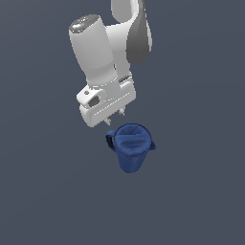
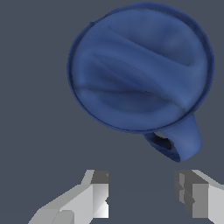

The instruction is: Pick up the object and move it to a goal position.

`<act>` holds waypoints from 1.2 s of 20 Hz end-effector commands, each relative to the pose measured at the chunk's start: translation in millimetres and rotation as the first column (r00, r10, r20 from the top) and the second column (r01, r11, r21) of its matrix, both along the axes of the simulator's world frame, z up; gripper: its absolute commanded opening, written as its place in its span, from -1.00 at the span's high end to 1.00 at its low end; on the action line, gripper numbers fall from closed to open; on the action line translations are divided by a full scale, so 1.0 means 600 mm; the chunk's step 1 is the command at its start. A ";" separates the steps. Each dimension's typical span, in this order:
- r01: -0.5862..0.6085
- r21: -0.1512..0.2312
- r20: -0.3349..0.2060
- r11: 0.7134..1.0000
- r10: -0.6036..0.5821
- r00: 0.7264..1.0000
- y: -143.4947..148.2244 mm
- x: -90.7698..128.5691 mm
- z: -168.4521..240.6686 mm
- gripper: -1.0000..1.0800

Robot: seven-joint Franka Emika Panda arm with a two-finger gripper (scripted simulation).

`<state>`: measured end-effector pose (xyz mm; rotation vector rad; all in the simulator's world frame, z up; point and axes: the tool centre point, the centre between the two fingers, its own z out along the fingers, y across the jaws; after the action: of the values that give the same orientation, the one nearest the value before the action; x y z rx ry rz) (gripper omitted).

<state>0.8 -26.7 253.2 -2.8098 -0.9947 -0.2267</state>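
Note:
The object is a dark blue tapered pitcher (image 1: 130, 147) with a wide rim, a side handle and a small spout; it stands upright on the grey floor. In the wrist view I look down into its open mouth (image 2: 140, 65), with the handle (image 2: 177, 141) on the side nearest my fingers. My gripper (image 1: 114, 117) hangs just above and beside the rim, on the exterior view's left. It is open and empty, with both fingers (image 2: 94, 197) apart and clear of the pitcher. The gripper's gap (image 2: 142, 192) lies off the pitcher, near the handle.
A plain dark grey floor (image 1: 201, 201) lies all around. No other objects, walls or edges show. My white arm (image 1: 100, 52) rises above the pitcher towards the top of the exterior view.

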 end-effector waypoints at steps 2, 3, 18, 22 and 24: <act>-0.056 0.012 0.027 0.998 0.056 0.998 -0.010 0.012 -0.009 -0.23; -0.072 0.014 0.035 0.997 0.071 0.997 -0.013 0.015 -0.012 -0.23; -0.259 0.024 0.145 0.966 0.253 0.957 -0.055 0.053 -0.048 -0.23; -0.282 0.022 0.160 0.959 0.275 0.948 -0.061 0.057 -0.053 -0.23; -0.289 0.021 0.165 0.957 0.281 0.945 -0.063 0.059 -0.054 -0.23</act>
<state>35.2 -63.8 221.4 -2.6027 -1.3864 -0.4315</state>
